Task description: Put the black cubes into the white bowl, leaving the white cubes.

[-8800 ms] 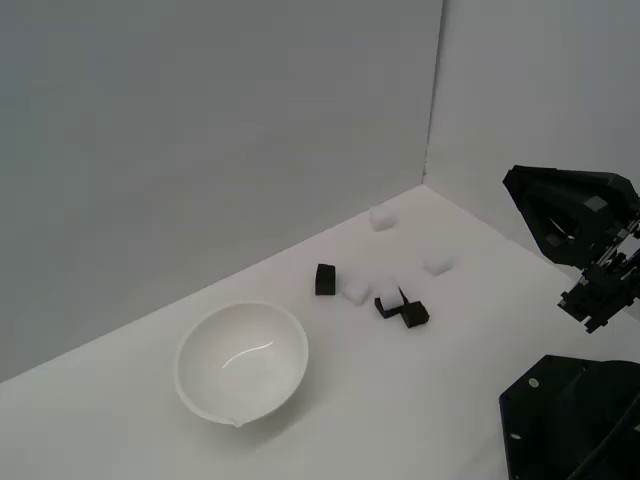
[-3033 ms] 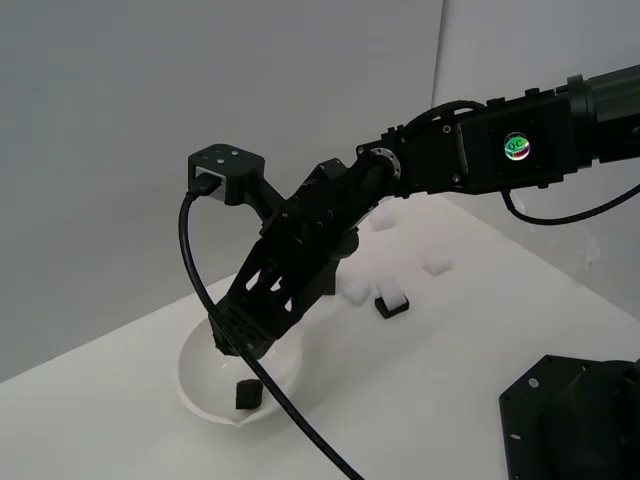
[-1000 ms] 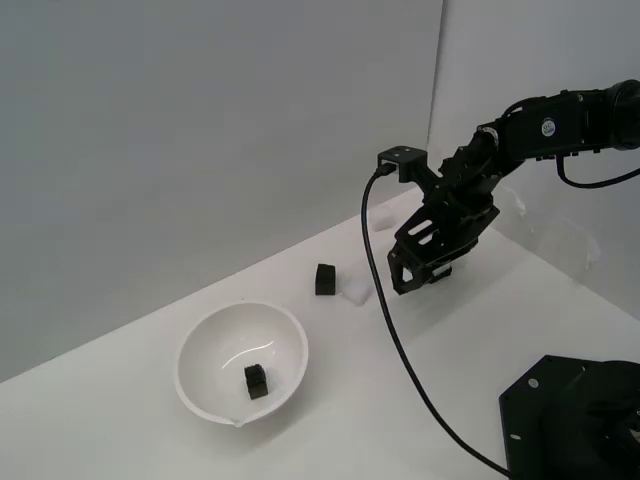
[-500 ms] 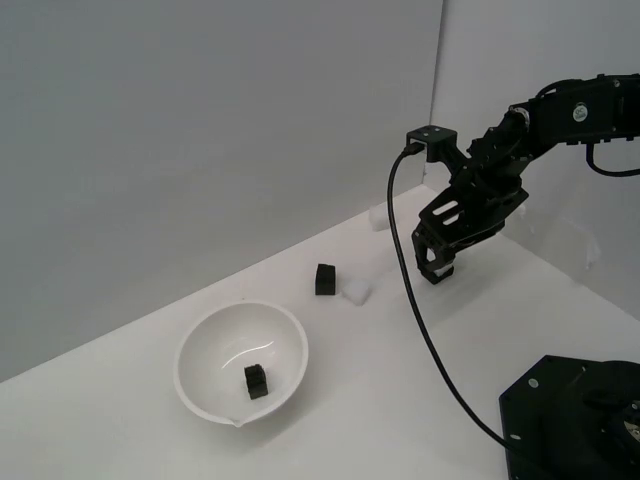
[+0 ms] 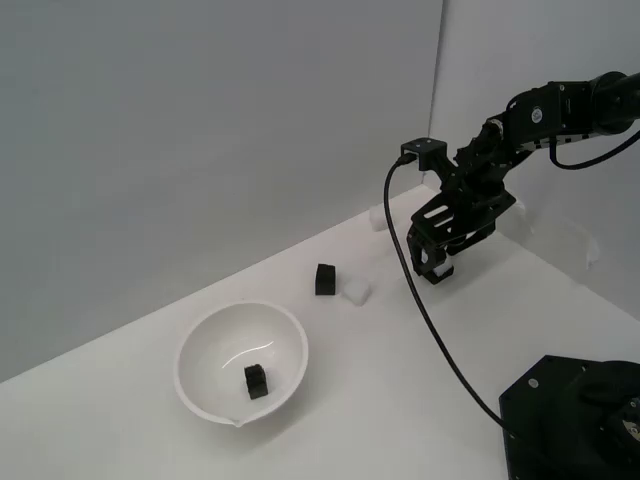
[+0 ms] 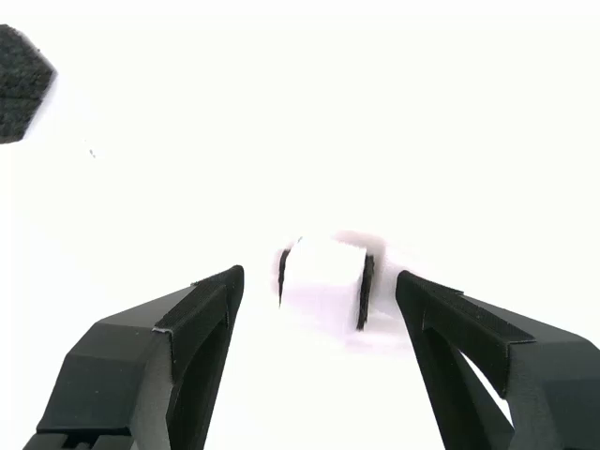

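One black cube (image 6: pixel 364 291), half hidden behind a white cube (image 6: pixel 321 278), lies centred just ahead of the gripper (image 6: pixel 319 300), jaws apart.

Showed the gripper (image 6: pixel 319 286) with its two black fingers (image 6: pixel 159 356) spread wide apart. Framed a white cube (image 6: pixel 322 281) between the tips, touching neither, dark edges of something black peeking out behind it. Caught one black cube (image 6: pixel 21 82) at the frame's corner, well apart.
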### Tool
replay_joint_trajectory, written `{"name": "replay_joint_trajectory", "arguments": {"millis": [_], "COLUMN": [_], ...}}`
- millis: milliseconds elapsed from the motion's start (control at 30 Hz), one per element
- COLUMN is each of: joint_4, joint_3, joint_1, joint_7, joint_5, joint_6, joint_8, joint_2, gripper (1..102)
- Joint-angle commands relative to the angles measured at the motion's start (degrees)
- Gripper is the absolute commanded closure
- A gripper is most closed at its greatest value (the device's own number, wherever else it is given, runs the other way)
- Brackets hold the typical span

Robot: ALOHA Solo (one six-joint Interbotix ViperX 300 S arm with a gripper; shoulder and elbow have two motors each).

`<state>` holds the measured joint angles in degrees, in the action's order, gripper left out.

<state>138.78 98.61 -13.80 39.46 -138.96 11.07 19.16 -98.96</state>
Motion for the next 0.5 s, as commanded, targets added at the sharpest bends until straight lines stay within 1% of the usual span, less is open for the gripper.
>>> {"name": "replay_joint_trajectory", "arguments": {"millis": [0,67,100,133,167,200,300,333,367,467], "joint_4": [0.3,0.4,0.5,0.7,1.0,1.2,2.0,2.2,2.4,2.0], "joint_3": [-0.6,-1.3,-1.2,-1.1,-1.0,-0.8,-0.2,0.3,0.8,3.0], "joint_1": [-0.9,-0.9,-0.7,-0.5,-0.3,-0.1,1.1,1.7,2.5,6.2], "joint_7": [0.6,1.1,1.8,2.4,2.8,3.2,3.8,3.8,3.9,4.4], "joint_5": [0.0,-0.2,-0.3,-0.5,-0.8,-1.0,-1.8,-2.0,-2.2,-1.8], "joint_6": [0.9,0.9,0.9,0.9,0.9,0.9,0.9,1.1,1.7,4.4], "joint_8": [0.8,0.8,0.8,0.8,0.8,0.8,0.8,0.8,0.8,0.9], "joint_2": [0.9,1.5,1.4,1.3,1.1,1.1,0.5,0.2,-0.4,-2.5], "gripper": [14,15,17,22,30,41,83,87,87,87]}}
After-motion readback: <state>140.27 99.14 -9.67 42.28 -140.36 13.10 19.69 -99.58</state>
